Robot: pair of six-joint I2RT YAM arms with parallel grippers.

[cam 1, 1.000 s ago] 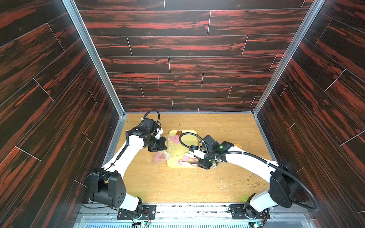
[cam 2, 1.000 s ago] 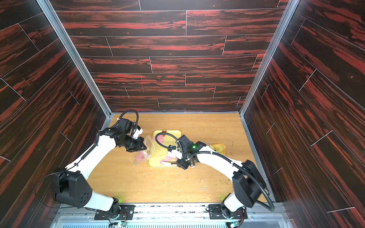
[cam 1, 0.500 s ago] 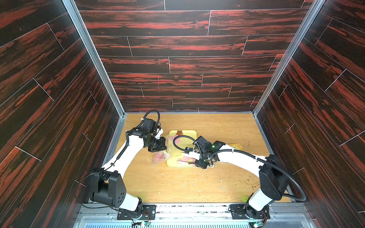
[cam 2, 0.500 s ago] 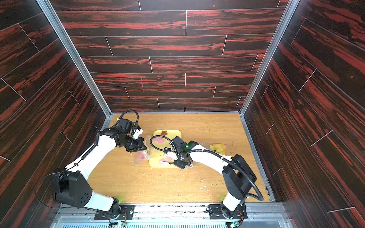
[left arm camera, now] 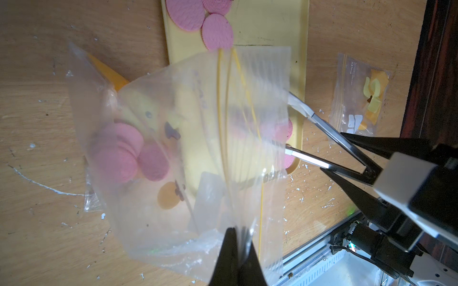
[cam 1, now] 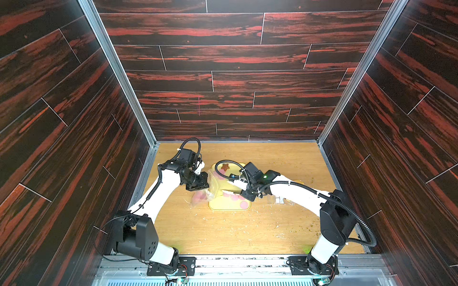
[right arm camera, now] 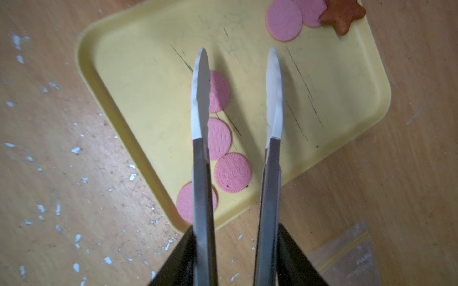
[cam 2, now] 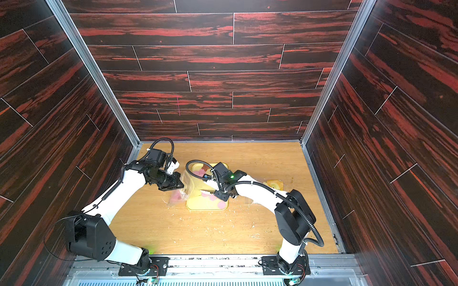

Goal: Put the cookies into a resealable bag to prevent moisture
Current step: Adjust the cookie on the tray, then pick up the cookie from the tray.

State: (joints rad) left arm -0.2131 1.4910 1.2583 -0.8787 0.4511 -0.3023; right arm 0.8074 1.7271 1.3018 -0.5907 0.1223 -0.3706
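The clear resealable bag point(left arm camera: 186, 148) hangs by its rim from my left gripper point(left arm camera: 239, 235), which is shut on it. Several pink cookies point(left arm camera: 119, 153) lie inside the bag. It stands at the left edge of the yellow tray point(cam 1: 218, 205). My right gripper point(right arm camera: 235, 229) is shut on metal tongs point(right arm camera: 200, 94), whose white tips stand apart with nothing between them. They hover over the tray point(right arm camera: 322, 86), just above pink cookies point(right arm camera: 233, 172). A brown star cookie point(right arm camera: 343, 14) and more pink ones sit at the tray's far end. In both top views the tongs point toward the bag point(cam 2: 188, 183).
A spare printed bag point(left arm camera: 359, 96) lies on the table right of the tray, also in a top view point(cam 2: 273, 184). That same bag point(right arm camera: 347, 255) lies under my right arm. White crumbs are scattered over the wooden table point(cam 1: 235, 230). Dark walls close in three sides.
My right arm has shifted the tongs a little to the left and farther over the tray, toward the bag. The left arm and the bag have not moved.
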